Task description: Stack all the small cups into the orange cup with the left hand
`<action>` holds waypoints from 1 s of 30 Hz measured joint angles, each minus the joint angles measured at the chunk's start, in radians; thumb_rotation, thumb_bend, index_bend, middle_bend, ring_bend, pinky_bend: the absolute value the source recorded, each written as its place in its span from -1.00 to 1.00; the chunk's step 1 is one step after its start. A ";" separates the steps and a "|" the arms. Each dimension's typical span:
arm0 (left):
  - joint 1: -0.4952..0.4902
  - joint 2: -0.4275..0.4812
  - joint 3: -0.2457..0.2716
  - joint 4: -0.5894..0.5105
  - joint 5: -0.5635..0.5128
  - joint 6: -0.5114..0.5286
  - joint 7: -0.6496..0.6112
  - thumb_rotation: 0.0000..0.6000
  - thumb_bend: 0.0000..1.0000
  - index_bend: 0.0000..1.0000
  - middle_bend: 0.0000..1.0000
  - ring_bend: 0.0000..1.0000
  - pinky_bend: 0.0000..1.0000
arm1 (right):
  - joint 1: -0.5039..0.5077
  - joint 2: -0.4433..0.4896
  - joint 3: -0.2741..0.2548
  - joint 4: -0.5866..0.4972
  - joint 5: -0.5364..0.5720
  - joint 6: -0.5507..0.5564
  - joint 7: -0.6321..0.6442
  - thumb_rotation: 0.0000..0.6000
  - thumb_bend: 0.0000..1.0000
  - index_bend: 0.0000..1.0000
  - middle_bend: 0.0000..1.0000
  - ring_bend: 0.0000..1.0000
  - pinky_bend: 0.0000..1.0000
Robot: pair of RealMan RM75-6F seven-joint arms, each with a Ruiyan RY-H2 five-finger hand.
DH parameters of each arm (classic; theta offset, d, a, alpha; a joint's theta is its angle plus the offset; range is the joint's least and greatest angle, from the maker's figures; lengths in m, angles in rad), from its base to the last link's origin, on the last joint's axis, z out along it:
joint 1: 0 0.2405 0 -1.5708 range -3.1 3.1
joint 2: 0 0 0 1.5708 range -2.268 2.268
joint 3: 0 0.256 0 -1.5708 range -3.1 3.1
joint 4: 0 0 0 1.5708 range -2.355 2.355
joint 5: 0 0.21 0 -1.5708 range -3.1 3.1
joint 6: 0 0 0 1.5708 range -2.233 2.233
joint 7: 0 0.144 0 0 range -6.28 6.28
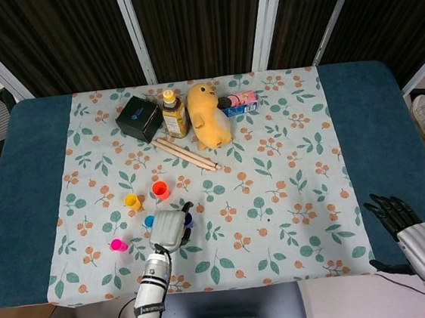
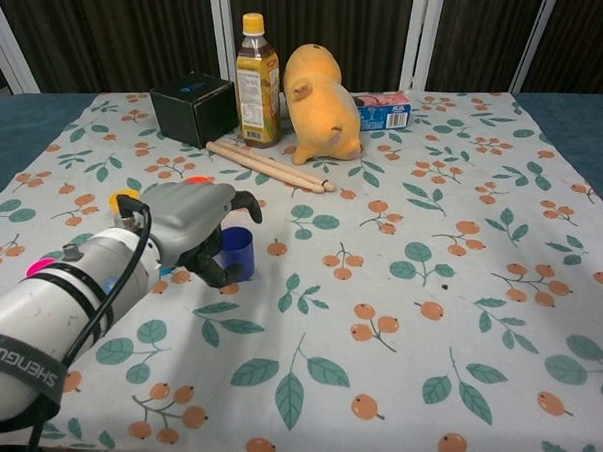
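Note:
My left hand [image 1: 169, 228] [image 2: 187, 219] is curled round the dark blue cup [image 1: 188, 219] [image 2: 236, 251], fingers on its far side and thumb against its near side. The cup stands upright on the cloth. The orange cup [image 1: 161, 189] stands behind the hand, and in the chest view only its rim [image 2: 194, 179] shows. A yellow cup [image 1: 132, 201] [image 2: 123, 194] is to its left. The light blue cup [image 1: 149, 221] sits just left of the hand. The pink cup [image 1: 117, 246] [image 2: 40, 267] is nearest the front left. My right hand [image 1: 414, 238] hangs off the table's front right, fingers apart and holding nothing.
At the back of the floral cloth [image 1: 289, 166] stand a black box [image 1: 138, 118], a bottle [image 1: 174, 114], a yellow plush toy [image 1: 208, 115] and a small pink carton [image 1: 240, 102]. Two wooden sticks [image 1: 185, 154] lie in front of them.

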 measured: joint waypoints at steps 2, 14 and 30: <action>-0.004 0.002 0.004 -0.001 -0.004 0.003 -0.006 1.00 -0.27 -0.34 1.00 1.00 1.00 | 0.000 0.000 -0.001 0.000 -0.001 0.000 -0.001 1.00 -0.76 -1.00 -1.00 -1.00 -1.00; -0.028 0.009 0.010 0.035 -0.013 0.009 -0.060 1.00 -0.27 -0.06 1.00 1.00 1.00 | -0.003 0.001 -0.002 0.002 -0.006 0.008 0.002 1.00 -0.76 -1.00 -1.00 -1.00 -1.00; -0.038 0.064 0.023 -0.026 0.022 0.026 -0.118 1.00 -0.26 0.12 1.00 1.00 1.00 | -0.004 -0.002 -0.002 0.000 -0.004 0.004 -0.008 1.00 -0.77 -1.00 -1.00 -1.00 -1.00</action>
